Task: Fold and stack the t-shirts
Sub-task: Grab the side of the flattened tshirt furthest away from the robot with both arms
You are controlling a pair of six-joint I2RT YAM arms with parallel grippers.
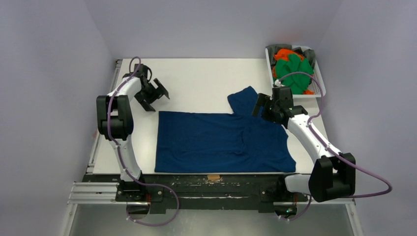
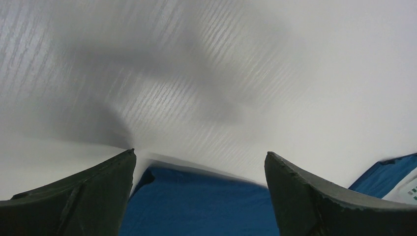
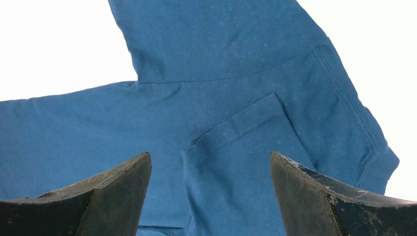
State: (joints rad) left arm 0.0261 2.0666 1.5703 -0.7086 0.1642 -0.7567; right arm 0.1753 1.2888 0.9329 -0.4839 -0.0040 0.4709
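"Over the shirt's far right shoulder, is the right claw (image 3: pixel 209 162) holding anything?"

"No. Its jaws stand wide with nothing between them, and it hangs above the cloth where the far sleeve (image 1: pixel 244 101) joins the body."

"And the left claw (image 1: pixel 155 98)?"

"Wide too, and empty. It sits over bare table (image 1: pixel 206 78), just beyond the shirt's far left corner. Its wrist view shows that blue edge between the fingers."

"Where does the shirt (image 1: pixel 216 142) lie?"

"Flat in the middle of the table, close to the near edge. The far sleeve sticks out toward the back. The right wrist view shows a hemmed flap (image 3: pixel 241 167) lying over the body, perhaps the other sleeve turned in, though I cannot say for sure."

"So how far along are we?"

"Early, I judge. The shirt is spread out but barely folded, and no stack shows anywhere. A tray (image 1: pixel 317 73) at the far right corner holds a green piece (image 1: pixel 295 73) and an orange one (image 1: pixel 282 53), both bunched up, and I take them for shirts not yet done. The sleeves, the body folds, the stacking and those pieces are all left."
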